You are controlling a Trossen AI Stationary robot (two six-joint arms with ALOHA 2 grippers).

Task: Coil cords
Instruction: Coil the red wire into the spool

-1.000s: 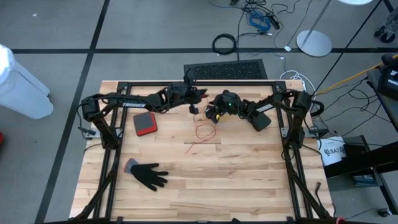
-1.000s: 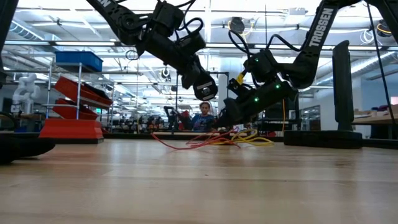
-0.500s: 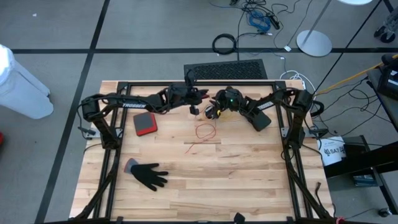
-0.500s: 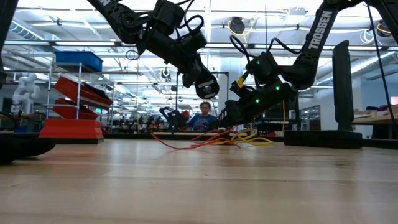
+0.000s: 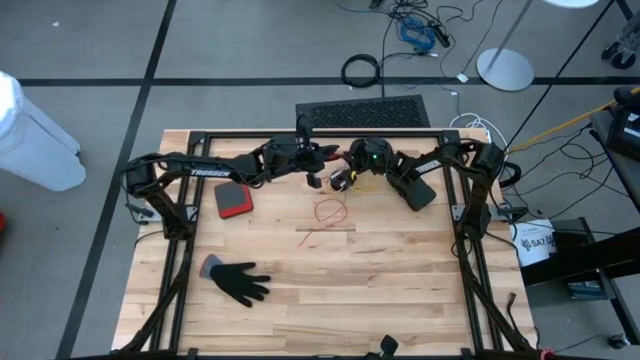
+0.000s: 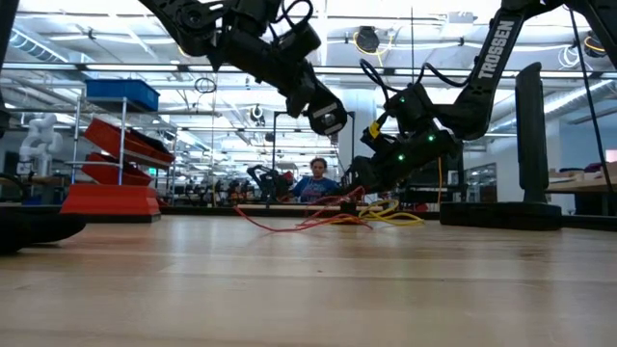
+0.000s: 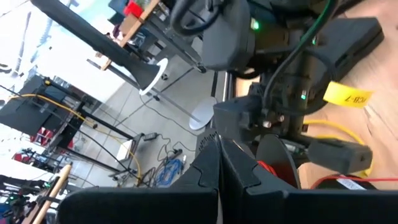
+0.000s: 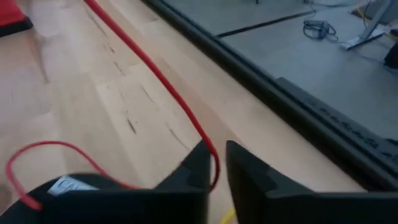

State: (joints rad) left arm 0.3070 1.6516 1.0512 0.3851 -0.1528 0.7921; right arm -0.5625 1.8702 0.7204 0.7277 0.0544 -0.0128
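A thin red cord (image 5: 328,212) lies in a loose loop on the wooden table, one strand running up to my right gripper (image 5: 345,179). A yellow cord (image 6: 395,217) lies in a heap just behind it, toward the table's far edge; it also shows in the left wrist view (image 7: 329,129). My right gripper (image 8: 214,168) is low over the table, shut on the red cord (image 8: 143,62). My left gripper (image 6: 328,118) is shut and empty, raised above the table just left of the right gripper. A black cord shows on the floor past the table's far edge. My right gripper pinches a single strand of the red cord (image 8: 210,155) between its two fingers. The fingers come slanting down from the table's right side. The cord runs slack from the fingers onto the table, where its loop (image 5: 328,212) lies.
A black glove (image 5: 240,282) lies at the near left. A red and black pad (image 5: 233,199) lies left of the grippers. A black box (image 5: 418,193) sits right of the right gripper. A black mat (image 5: 365,112) lies past the far edge. People show far behind in the low view.
My left gripper has risen away from the table, still shut. My right gripper has shifted a little toward the far edge with the red cord strand. The cord's loop stays where it was.
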